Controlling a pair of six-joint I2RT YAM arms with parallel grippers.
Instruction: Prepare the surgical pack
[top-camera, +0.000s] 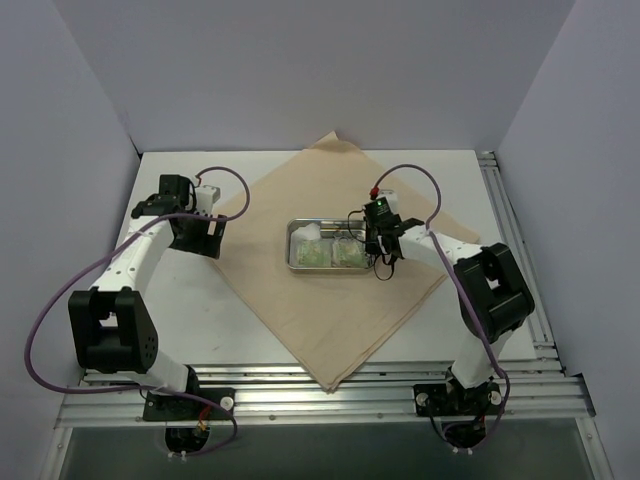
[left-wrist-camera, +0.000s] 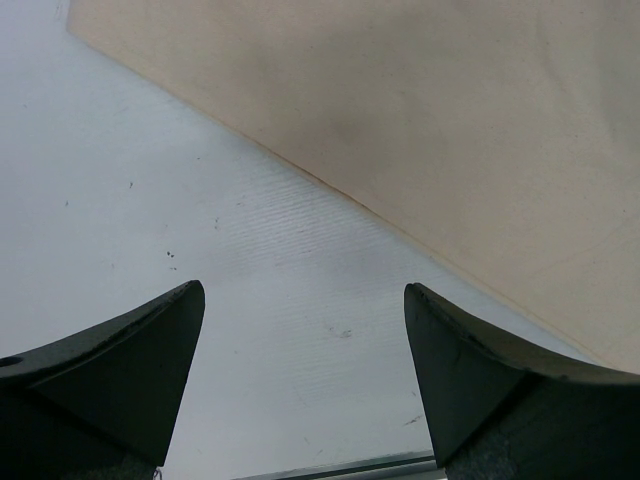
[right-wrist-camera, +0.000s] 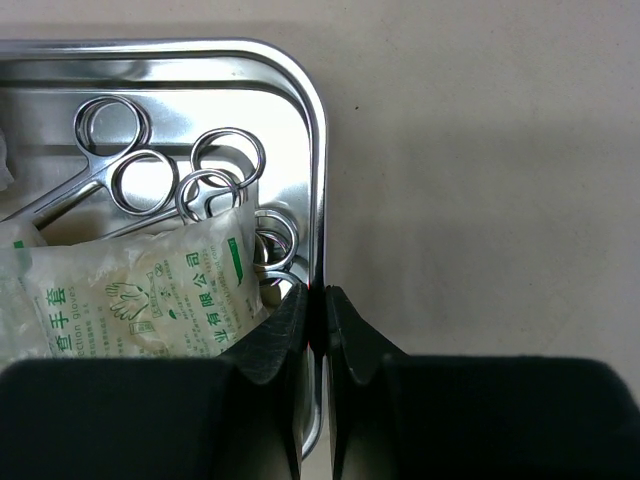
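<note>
The tan cloth (top-camera: 330, 330) of the surgical pack lies spread as a diamond on the table. On it sits the steel tray (top-camera: 325, 222), holding green-printed packets (top-camera: 347, 256) and white gauze (top-camera: 305, 232). My right gripper (right-wrist-camera: 317, 292) is shut on the tray's right rim (right-wrist-camera: 318, 130), one finger inside and one outside. Steel forceps (right-wrist-camera: 130, 170) lie in the tray, their ring handles partly under a packet (right-wrist-camera: 150, 290). My left gripper (left-wrist-camera: 300, 295) stands open over bare table (left-wrist-camera: 150, 200), just off the cloth's left edge (left-wrist-camera: 420, 110), holding nothing.
White walls enclose the table on three sides. Aluminium rails (top-camera: 515, 230) run along the right side and the near edge. The left arm's purple cable (top-camera: 60, 290) loops out to the left.
</note>
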